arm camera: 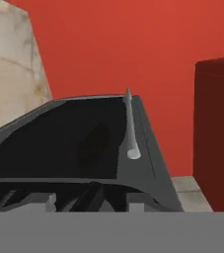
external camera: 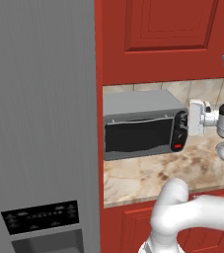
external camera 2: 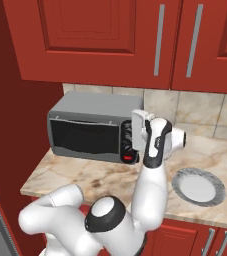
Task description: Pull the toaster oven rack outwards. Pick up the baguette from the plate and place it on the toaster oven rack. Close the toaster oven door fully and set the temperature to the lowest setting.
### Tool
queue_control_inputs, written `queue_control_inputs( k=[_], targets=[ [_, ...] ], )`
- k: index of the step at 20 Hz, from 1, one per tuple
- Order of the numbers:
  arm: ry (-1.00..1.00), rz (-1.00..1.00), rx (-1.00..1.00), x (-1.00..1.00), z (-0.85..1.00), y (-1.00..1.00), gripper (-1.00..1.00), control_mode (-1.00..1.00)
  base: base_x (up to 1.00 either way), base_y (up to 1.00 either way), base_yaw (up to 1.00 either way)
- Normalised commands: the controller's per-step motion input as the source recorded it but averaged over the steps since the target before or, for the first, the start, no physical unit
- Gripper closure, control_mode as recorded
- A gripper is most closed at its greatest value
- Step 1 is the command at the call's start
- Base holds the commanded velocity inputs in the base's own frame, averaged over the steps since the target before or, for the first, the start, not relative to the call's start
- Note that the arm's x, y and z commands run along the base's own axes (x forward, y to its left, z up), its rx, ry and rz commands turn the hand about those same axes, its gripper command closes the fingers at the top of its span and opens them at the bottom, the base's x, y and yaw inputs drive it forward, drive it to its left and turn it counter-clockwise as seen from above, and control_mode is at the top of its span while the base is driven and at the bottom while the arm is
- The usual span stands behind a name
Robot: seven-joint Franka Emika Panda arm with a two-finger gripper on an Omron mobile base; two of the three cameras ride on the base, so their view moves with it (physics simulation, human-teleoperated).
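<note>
We see a grey toaster oven (external camera: 140, 123) standing on a beige marbled counter (external camera: 148, 180), pushed back toward the tiled wall under red upper cabinets (external camera 2: 110, 40). Its dark glass door (external camera: 138, 136) is shut flat against the front, and the rack and the baguette cannot be seen through it. The oven's left side sits just beside a red side panel, with the tall grey fridge (external camera: 39, 123) beyond that edge in the left base view. On the oven's right end is the black control panel (external camera 2: 128, 142), with a red button low on it.

The white arm reaches up from the base, and its gripper (external camera: 186, 123) is pressed close against that control panel at knob height. In the right base view the hand (external camera 2: 141, 129) covers the panel's right edge. We cannot tell from any view how wide the jaws stand or whether they grasp a knob. The hand view looks steeply along the dark glass front, with a thin silver handle (arm camera: 130, 126) running up it.

A round grey-white plate (external camera 2: 199, 186) lies bare on the counter, well to the right of the oven and near the counter's front edge. Between oven and plate the counter is open stone, and a broad strip of it runs free in front of the door.
</note>
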Motion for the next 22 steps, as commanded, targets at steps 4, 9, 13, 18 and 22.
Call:
queue_control_inputs(
  k=[4,9,13,18,22],
  targets=[
    [0.23,0.13,-0.65,0.60,-0.15,0.00,1.00,-1.00,0.00,0.00,0.00],
    [0.26,0.13,-0.61,0.65,-0.17,0.00,1.00,-1.00,0.00,0.00,0.00],
    [0.23,0.13,-0.56,0.58,-0.17,-0.03,1.00,-1.00,0.00,0.00,0.00],
    [0.20,0.14,-0.55,0.48,-0.12,-0.02,1.00,-1.00,0.00,0.00,0.00],
    [0.16,0.17,-0.57,0.54,-0.01,0.00,1.00,-1.00,0.00,0.00,0.00]
  ],
)
